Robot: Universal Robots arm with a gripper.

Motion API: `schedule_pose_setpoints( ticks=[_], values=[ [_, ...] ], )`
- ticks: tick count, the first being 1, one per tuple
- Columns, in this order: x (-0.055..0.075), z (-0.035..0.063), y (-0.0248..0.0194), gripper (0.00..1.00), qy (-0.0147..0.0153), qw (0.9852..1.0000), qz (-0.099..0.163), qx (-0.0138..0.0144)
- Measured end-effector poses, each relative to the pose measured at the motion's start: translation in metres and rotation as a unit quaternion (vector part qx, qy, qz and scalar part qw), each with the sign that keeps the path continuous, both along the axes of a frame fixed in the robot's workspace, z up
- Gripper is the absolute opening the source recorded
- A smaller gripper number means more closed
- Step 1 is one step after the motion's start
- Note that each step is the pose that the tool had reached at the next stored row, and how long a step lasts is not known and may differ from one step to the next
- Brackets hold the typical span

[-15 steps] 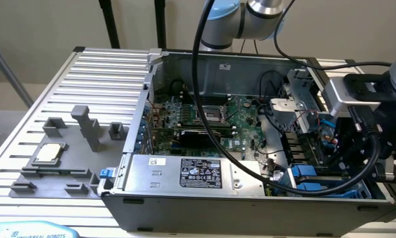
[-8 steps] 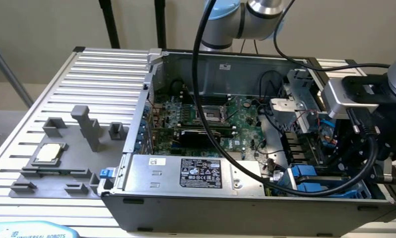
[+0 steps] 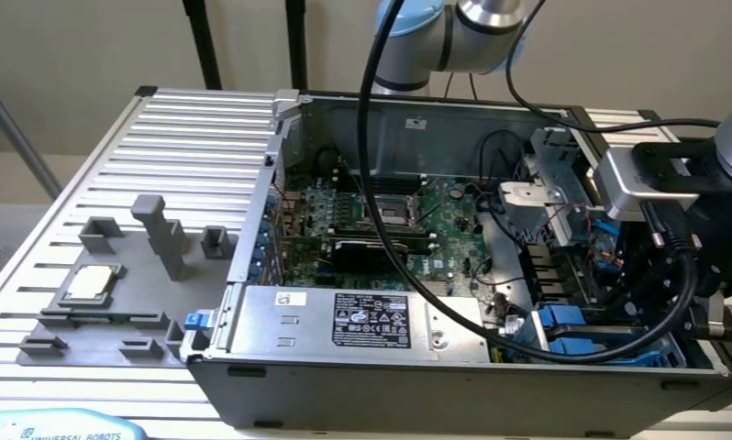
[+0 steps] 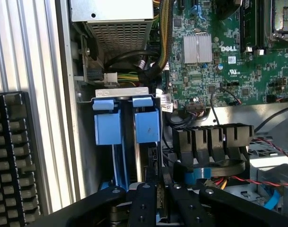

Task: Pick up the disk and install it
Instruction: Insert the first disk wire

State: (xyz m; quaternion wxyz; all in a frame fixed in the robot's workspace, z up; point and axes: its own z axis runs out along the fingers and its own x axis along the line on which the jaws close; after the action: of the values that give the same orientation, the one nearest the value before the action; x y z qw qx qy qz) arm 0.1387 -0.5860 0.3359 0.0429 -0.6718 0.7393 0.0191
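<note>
We see gripper (image 4: pixel 156 208) low in tight bay corner. Blue drive frames (image 4: pixel 127 125) at 12 o'clock, case wall (image 4: pixel 85 156) at 9, black cable clips (image 4: pixel 212 142) at 3.

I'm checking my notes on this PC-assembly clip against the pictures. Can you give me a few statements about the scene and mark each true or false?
1. The computer case lies open with its motherboard exposed. True.
2. The gripper is above the grey fixture tray on the exterior view's left. False: it is over the drive bay at the case's corner on the exterior view's right.
3. Two blue drive frames stand side by side in the bay. True.
4. The small silver chip sits inside the case. False: it rests on the grey fixture tray outside the case.
5. The gripper's jaws stand wide open. False: they are shut.
</note>
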Motion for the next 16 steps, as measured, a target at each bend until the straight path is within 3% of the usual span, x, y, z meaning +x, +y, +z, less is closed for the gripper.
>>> schedule_pose_setpoints(
  ticks=[5,7,9,16],
  values=[
    [0.0,-0.0007,0.0001,0.16,0.0,1.0,0.0,0.0001],
    [0.0,-0.0005,0.0002,0.16,-0.0001,1.0,0.0,0.0013],
    [0.0,0.0055,0.0001,0.24,0.0,1.0,0.0,0.0002],
    [0.0,0.0338,0.0001,0.24,0.0,1.0,0.0,0.0002]
  ],
)
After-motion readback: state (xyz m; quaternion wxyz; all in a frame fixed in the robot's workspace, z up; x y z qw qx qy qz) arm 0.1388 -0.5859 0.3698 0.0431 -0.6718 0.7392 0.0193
